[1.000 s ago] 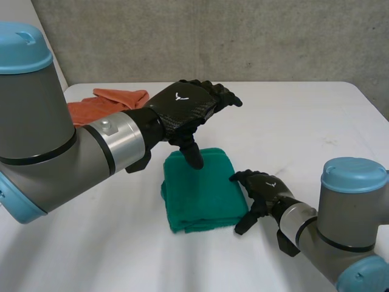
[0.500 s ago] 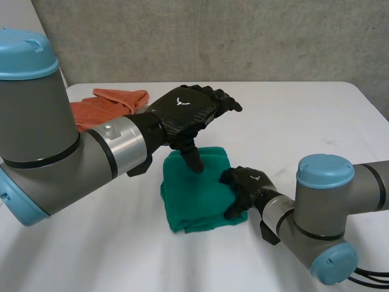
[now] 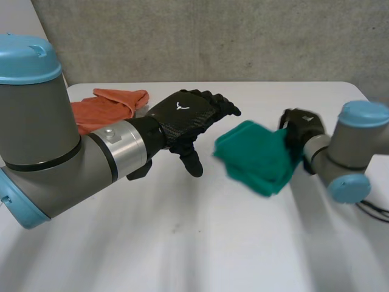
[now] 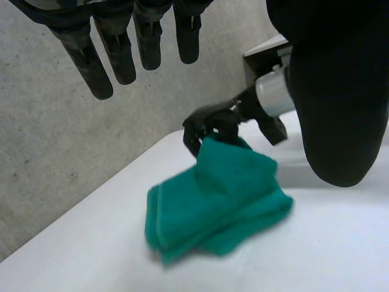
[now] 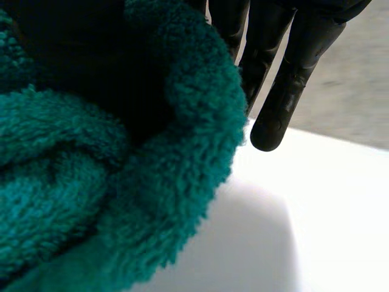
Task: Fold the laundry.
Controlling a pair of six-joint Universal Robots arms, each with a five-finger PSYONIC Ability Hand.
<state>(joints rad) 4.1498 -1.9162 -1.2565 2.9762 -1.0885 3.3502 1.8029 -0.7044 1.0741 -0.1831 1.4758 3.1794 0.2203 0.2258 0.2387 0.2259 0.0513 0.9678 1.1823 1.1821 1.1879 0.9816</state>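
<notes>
The folded green towel (image 3: 258, 157) is off the table at mid right, and my right hand (image 3: 299, 128) is shut on its right edge. From the left wrist view the towel (image 4: 213, 201) hangs over the white table with the right hand (image 4: 209, 118) clamped on its far edge. The right wrist view has thick green pile (image 5: 91, 182) bunched in the palm, with my right hand's fingers (image 5: 285, 79) beside it. My left hand (image 3: 185, 112) hovers open above the table's middle, left of the towel, its fingers (image 4: 115, 48) straight and holding nothing.
An orange towel (image 3: 103, 104) lies crumpled at the back left of the white table (image 3: 182, 243). A grey wall stands behind the table. My left forearm reaches across the left half of the table.
The right hand closed on the green towel's right edge, lifted it off the table and swung it right and back. The left hand stayed in place.
</notes>
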